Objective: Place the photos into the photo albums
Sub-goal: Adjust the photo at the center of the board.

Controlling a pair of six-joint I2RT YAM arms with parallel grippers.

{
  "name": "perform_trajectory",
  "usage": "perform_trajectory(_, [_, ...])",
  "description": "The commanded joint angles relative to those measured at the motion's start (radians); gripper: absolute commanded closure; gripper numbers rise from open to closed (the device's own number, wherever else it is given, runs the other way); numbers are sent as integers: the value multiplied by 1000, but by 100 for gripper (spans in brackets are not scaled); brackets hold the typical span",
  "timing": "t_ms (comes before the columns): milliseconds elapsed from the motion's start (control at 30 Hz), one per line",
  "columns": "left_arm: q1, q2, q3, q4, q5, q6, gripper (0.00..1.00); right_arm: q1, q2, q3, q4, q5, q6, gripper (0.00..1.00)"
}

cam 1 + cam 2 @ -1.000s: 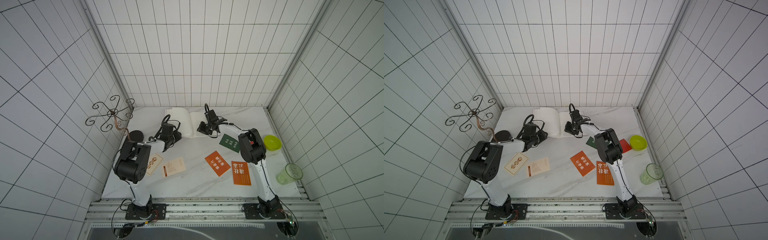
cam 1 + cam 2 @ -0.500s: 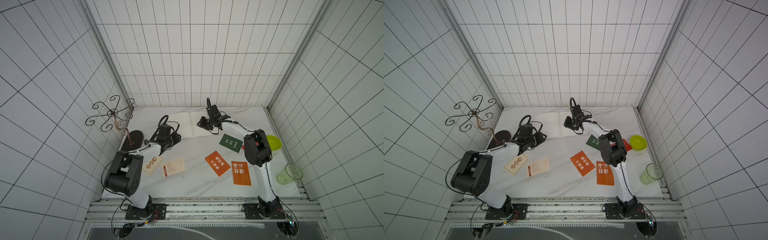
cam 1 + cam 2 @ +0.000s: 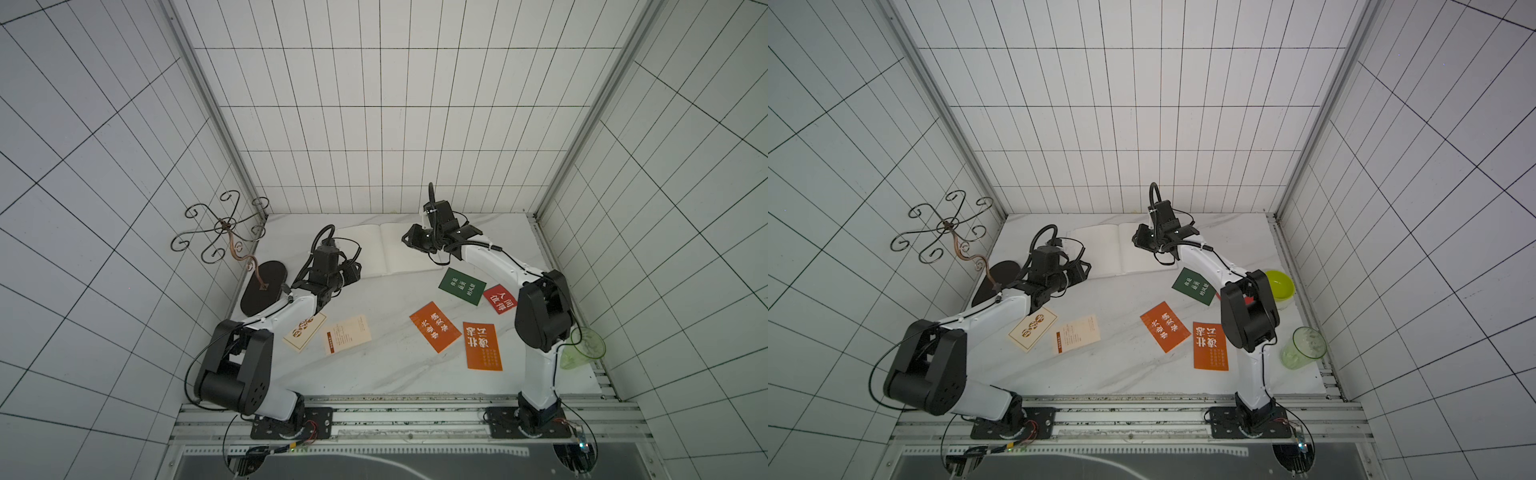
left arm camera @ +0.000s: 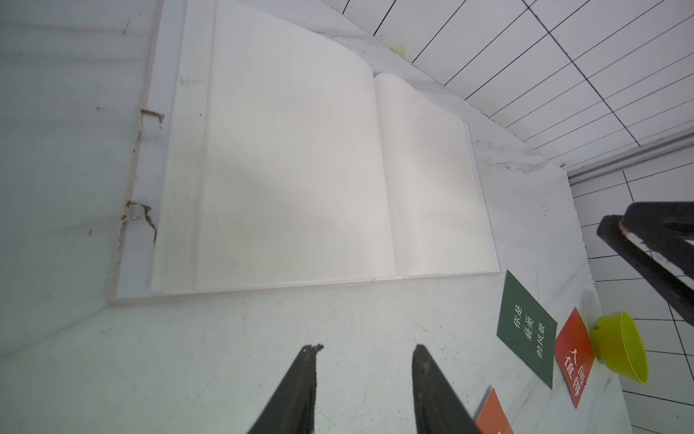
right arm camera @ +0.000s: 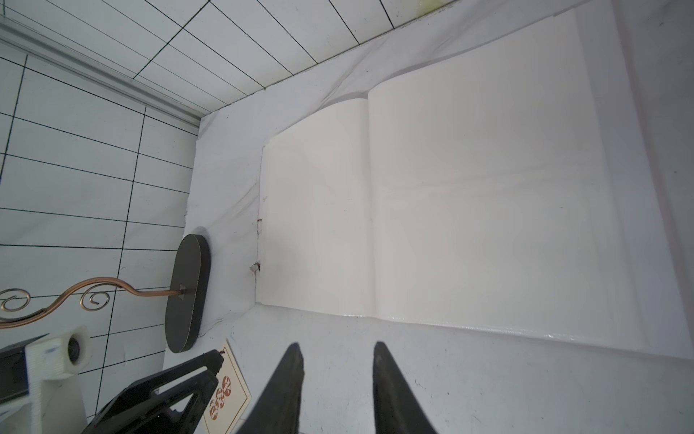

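Photos are seen lying flat on the marble table (image 3: 374, 374), none of them in the album (image 3: 374, 245), which is laid open at the back of the table with blank cream pages showing (image 4: 293, 169). Toward the right side, a dark green photo (image 3: 462, 286) is placed just in front of the album's near right corner, and a red photo (image 3: 500, 298) is found just beside it, next to a yellow-green bowl (image 4: 619, 345). Nearer the front, two orange photos (image 3: 435, 326) (image 3: 482, 345) are set close together. Toward the left side, two cream photos are seen side by side, one with a brown round pattern (image 3: 304, 337) and one with small text (image 3: 348, 340). The left gripper (image 4: 366, 349) is held well above bare table just in front of the album's near edge, at its left page; its jaws are parted and nothing is caught between them. The right gripper (image 5: 338, 345) is seen in both top views against the album's right page (image 3: 409, 239); its jaws are likewise spread, with nothing gripped. A green see-through cup (image 3: 1304, 347) is stood at the right edge of the table, and a scrolled metal stand (image 3: 224, 226) on a black oval base (image 3: 264, 286) is placed at the left edge.
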Motion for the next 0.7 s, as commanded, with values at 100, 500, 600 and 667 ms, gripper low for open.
perform_trajectory(100, [-67, -78, 55, -40, -49, 172, 59, -25, -133, -180, -14, 54, -12, 67])
perform_trajectory(500, [-264, -130, 61, -78, 12, 345, 59, -76, -422, -544, -42, 127, -6, 66])
perform_trajectory(600, [-296, -103, 76, -68, 60, 356, 59, -109, -495, -632, -43, 137, 4, 65])
perform_trajectory(667, [-313, -81, 93, -65, 79, 358, 59, -138, -533, -680, -54, 130, 12, 64])
